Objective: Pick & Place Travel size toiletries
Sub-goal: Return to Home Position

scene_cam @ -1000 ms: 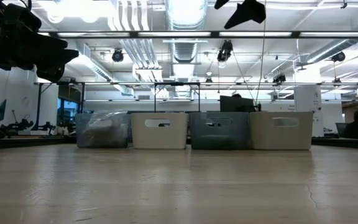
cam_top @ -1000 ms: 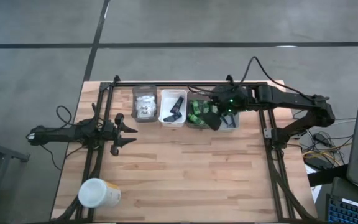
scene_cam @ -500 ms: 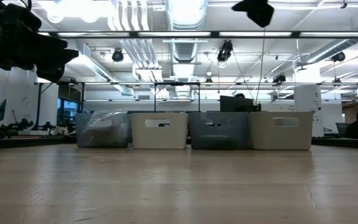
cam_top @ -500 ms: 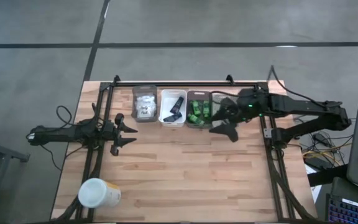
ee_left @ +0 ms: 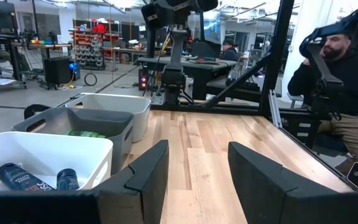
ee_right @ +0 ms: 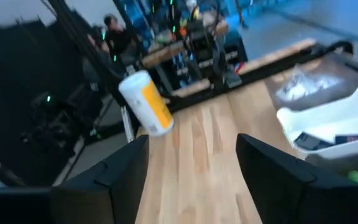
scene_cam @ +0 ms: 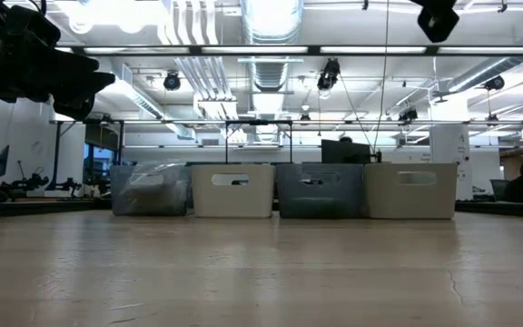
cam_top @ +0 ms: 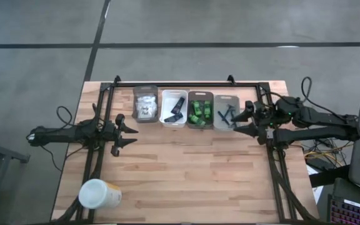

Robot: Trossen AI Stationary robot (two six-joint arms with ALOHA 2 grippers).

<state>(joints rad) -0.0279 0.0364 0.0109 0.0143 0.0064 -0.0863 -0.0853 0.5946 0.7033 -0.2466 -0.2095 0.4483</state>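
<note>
The toiletries lie sorted in four small bins along the table's far side: white packets (cam_top: 144, 106), black tubes (cam_top: 176, 108), green pieces (cam_top: 200, 111) and thin dark sticks (cam_top: 225, 116). My right gripper (cam_top: 245, 120) is open and empty, held above the table just right of the stick bin, pointing left. My left gripper (cam_top: 130, 133) is open and empty near the table's left side, pointing right. The left wrist view shows black tubes (ee_left: 17, 177) and green pieces (ee_left: 86, 132) in their bins.
A big white-and-yellow cup (cam_top: 99, 194) stands upright near the table's near left corner. A black frame rail (cam_top: 186, 84) runs along the far edge. People sit beyond the table's right side (ee_left: 334, 74). Bare wood (cam_top: 192, 169) spreads in front of the bins.
My right gripper has drawn back from over the green-piece and stick bins toward the table's right edge, uncovering the stick bin. The left arm has kept still.
</note>
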